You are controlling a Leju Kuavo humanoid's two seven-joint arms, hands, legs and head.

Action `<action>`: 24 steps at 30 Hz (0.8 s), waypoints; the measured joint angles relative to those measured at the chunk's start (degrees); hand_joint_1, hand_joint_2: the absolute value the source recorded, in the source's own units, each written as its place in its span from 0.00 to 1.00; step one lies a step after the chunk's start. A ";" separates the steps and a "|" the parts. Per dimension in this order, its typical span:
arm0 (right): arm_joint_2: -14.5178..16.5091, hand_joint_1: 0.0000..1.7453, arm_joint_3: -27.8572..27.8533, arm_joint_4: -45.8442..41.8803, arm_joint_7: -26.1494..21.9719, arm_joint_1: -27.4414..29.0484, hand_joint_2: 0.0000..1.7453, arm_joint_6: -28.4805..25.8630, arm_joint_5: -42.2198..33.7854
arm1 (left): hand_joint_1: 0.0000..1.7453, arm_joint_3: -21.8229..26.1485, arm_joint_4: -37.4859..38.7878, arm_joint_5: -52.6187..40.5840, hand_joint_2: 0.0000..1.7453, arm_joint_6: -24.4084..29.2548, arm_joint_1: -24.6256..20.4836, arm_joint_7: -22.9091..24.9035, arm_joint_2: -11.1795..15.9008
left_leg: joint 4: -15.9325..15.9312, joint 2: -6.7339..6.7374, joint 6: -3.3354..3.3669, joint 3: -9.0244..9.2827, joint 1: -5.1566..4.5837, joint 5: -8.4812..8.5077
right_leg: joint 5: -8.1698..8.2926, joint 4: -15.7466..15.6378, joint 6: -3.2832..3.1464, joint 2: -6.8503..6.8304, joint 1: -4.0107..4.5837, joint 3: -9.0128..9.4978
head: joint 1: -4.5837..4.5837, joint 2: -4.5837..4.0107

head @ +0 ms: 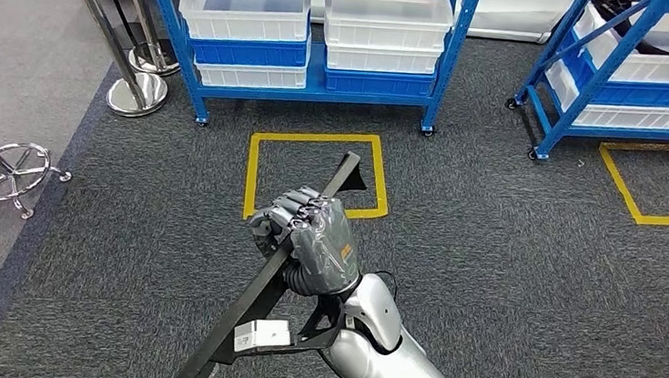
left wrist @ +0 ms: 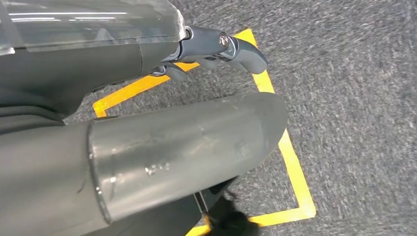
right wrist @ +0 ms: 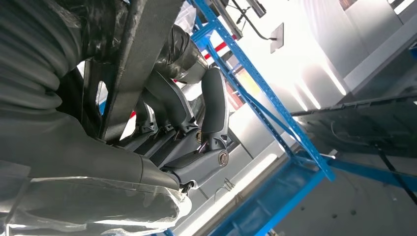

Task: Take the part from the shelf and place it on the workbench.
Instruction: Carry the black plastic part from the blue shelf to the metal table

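Right robot hand [head: 306, 237] grips long black part [head: 253, 296] over grey carpet [head: 507, 259]; left robot hand [left wrist: 216, 46] hangs, fingers curled on nothing.

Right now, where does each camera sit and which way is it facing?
Head view: high on the body, looking forward and down at the grey carpet, the yellow floor square and the blue shelf; shows the right hand gripping the long black part.
Left wrist view: behind the left hand, facing down at the carpet and yellow tape.
Right wrist view: behind the right hand, looking up past the part at blue shelf rails.
Shared: head and right wrist views both show the held part.
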 joint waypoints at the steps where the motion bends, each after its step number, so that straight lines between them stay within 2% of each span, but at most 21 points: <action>1: 0.04 1.00 0.00 -0.03 0.00 -0.03 1.00 0.00 0.04 | 0.00 0.00 0.00 0.01 0.00 0.01 0.01 -0.01 0.01 | 0.38 -0.04 -0.37 -0.47 -0.06 0.37 | -0.92 -3.00 -0.22 0.06 0.08 1.98 | 0.01 0.00; 2: 0.08 1.00 0.00 -0.07 0.00 -0.05 1.00 0.00 0.08 | 0.00 0.00 0.00 0.01 0.00 0.01 0.03 -0.01 0.01 | 0.53 -0.06 -0.75 -0.77 -0.06 0.79 | -1.63 -4.68 -0.54 0.13 0.29 2.85 | -0.01 0.00; 4: 0.09 1.00 0.00 -0.03 0.00 -0.04 1.00 0.01 0.13 | 0.00 0.00 0.00 0.01 0.00 0.02 0.16 -0.01 0.02 | 0.56 -0.12 -1.55 -1.18 0.19 1.30 | -0.92 -5.12 -1.48 0.07 0.41 2.16 | 0.00 0.00; 5: 0.09 1.00 0.00 0.01 0.01 -0.04 1.00 0.01 0.15 | 0.00 0.00 0.00 0.01 0.00 0.02 0.26 -0.02 0.01 | 1.19 -0.17 -1.89 -1.66 0.34 0.31 | -0.30 -5.18 -2.03 -0.01 0.40 1.58 | -0.01 0.00; 6: 0.10 1.00 0.00 0.04 0.01 -0.04 1.00 0.01 0.16 | 0.00 0.00 0.00 0.01 0.00 0.02 0.39 -0.05 0.01 | 2.80 -0.23 -2.20 -2.35 0.44 -1.69 | 0.40 -5.29 -2.51 -0.10 0.33 0.89 | -0.02 0.00; 7: 0.12 1.00 0.00 0.06 0.02 -0.05 1.00 0.01 0.16 | 0.00 0.00 0.00 0.01 0.00 0.03 0.48 -0.09 0.00 | 5.58 -0.27 -2.44 -3.25 0.54 -4.59 | 1.11 -5.32 -2.85 -0.16 0.30 0.14 | -0.03 0.00; 8: 0.14 1.00 0.00 0.07 0.02 -0.02 1.00 0.01 0.16 | 0.00 0.00 0.00 0.00 0.00 0.03 0.55 -0.15 -0.01 | 9.21 -0.27 -2.64 -4.19 0.55 -7.55 | 1.75 -5.30 -3.05 -0.16 0.36 -0.66 | -0.03 0.00; 9: 0.14 1.00 0.00 0.08 0.02 0.01 1.00 0.01 0.16 | 0.00 0.00 0.00 -0.01 0.00 0.04 0.58 -0.20 -0.01 | 12.97 -0.27 -2.77 -4.91 0.57 -9.67 | 2.39 -5.27 -3.13 -0.17 0.46 -1.47 | -0.03 0.00; 10: 0.14 1.00 0.00 0.10 0.02 0.04 1.00 0.01 0.16 | 0.00 0.00 0.00 -0.01 0.00 0.04 0.59 -0.24 -0.01 | 15.92 -0.27 -2.82 -5.15 0.57 -10.54 | 3.02 -5.22 -3.15 -0.18 0.57 -2.29 | -0.02 0.00; 11: 0.14 1.00 0.00 0.15 0.02 0.07 1.00 0.01 0.16 | 0.00 0.00 0.00 -0.01 0.00 0.05 0.60 -0.26 -0.01 | 17.23 -0.27 -2.76 -4.60 0.55 -10.11 | 3.62 -5.15 -3.14 -0.18 0.67 -3.10 | -0.03 0.00; 12: 0.14 1.00 0.00 0.19 0.02 0.08 1.00 0.01 0.16 | 0.00 0.00 0.00 -0.01 0.00 0.06 0.60 -0.26 0.00 | 16.38 -0.29 -2.58 -2.99 0.52 -8.75 | 4.15 -5.09 -3.09 -0.17 0.75 -3.86 | -0.02 0.00; 13: 0.14 1.00 0.00 0.21 0.02 0.08 1.00 0.00 0.16 | 0.00 0.00 0.00 0.00 0.00 0.08 0.58 -0.27 0.01 | 13.63 -0.32 -2.29 -0.42 0.46 -7.19 | 4.64 -5.04 -3.01 -0.12 0.82 -4.51 | -0.03 0.00; 14: 0.14 1.00 0.00 0.22 0.03 0.08 1.00 -0.02 0.14 | 0.00 0.00 -0.01 0.00 0.00 0.15 0.53 -0.32 0.02 | 9.46 -0.35 -1.86 2.88 0.33 -6.43 | 5.09 -5.00 -2.88 -0.08 0.89 -4.99 | -0.03 0.00; 15: 0.14 1.00 0.00 0.20 0.03 0.08 1.00 -0.04 0.05 | 0.00 0.00 -0.01 0.01 0.00 0.23 0.46 -0.44 0.03 | 4.83 -0.37 -1.41 6.19 0.15 -6.46 | 5.49 -4.96 -2.68 -0.04 0.97 -5.33 | -0.02 0.00; 16: 0.14 1.00 0.00 0.19 0.04 0.08 1.00 -0.07 -0.04 | 0.00 0.00 -0.01 0.02 0.00 0.33 0.39 -0.61 0.03 | 1.26 -0.38 -1.02 8.50 -0.03 -7.01 | 5.93 -4.97 -2.41 -0.06 1.01 -5.50 | -0.02 0.00; 17: 0.14 1.00 0.00 0.17 0.04 0.09 1.00 -0.09 -0.12 | 0.00 -0.01 -0.02 0.02 0.00 0.43 0.34 -0.80 0.03 | -1.04 -0.38 -0.65 9.83 -0.25 -7.66 | 6.37 -5.04 -2.06 -0.12 0.99 -5.59 | -0.01 0.00; 19: 0.11 1.00 0.00 0.06 0.02 0.11 1.00 -0.08 0.37 | 0.00 -0.02 -0.01 -0.03 0.00 0.56 0.37 -1.05 -0.01 | -2.41 -0.32 0.08 10.03 -0.30 -7.33 | 7.12 -5.27 -1.27 -0.21 0.91 -5.71 | -0.01 0.00; 20: 0.04 1.00 0.00 -0.02 0.00 0.11 1.00 -0.07 1.03 | 0.00 -0.03 -0.01 -0.08 0.00 0.62 0.40 -1.09 -0.05 | -2.71 -0.23 0.52 9.92 -0.21 -6.75 | 6.83 -4.94 -0.92 -0.15 0.88 -5.97 | -0.01 0.00; 21: -0.09 1.00 0.00 -0.13 0.01 0.12 1.00 -0.07 1.91 | 0.00 -0.04 0.00 -0.14 0.00 0.76 0.41 -1.09 -0.09 | -2.99 -0.13 0.97 9.70 -0.06 -6.14 | 5.72 -3.66 -0.65 -0.07 0.88 -6.61 | 0.01 0.00; 22: -0.30 1.00 0.00 -0.21 0.02 0.14 1.00 -0.07 2.88 | 0.00 -0.07 0.00 -0.22 0.00 0.88 0.39 -1.09 -0.14 | -3.17 -0.03 1.30 9.38 0.08 -5.58 | 3.85 -1.19 -0.45 0.03 0.86 -7.69 | 0.01 0.00; 24: -0.96 1.00 0.00 -0.37 0.12 0.36 1.00 -0.04 4.58 | 0.00 -0.19 0.00 -0.38 0.00 1.15 0.42 -1.09 -0.16 | -2.99 -0.08 1.67 8.28 -0.04 -4.85 | -0.65 6.17 -0.13 0.13 0.69 -10.49 | 0.01 0.00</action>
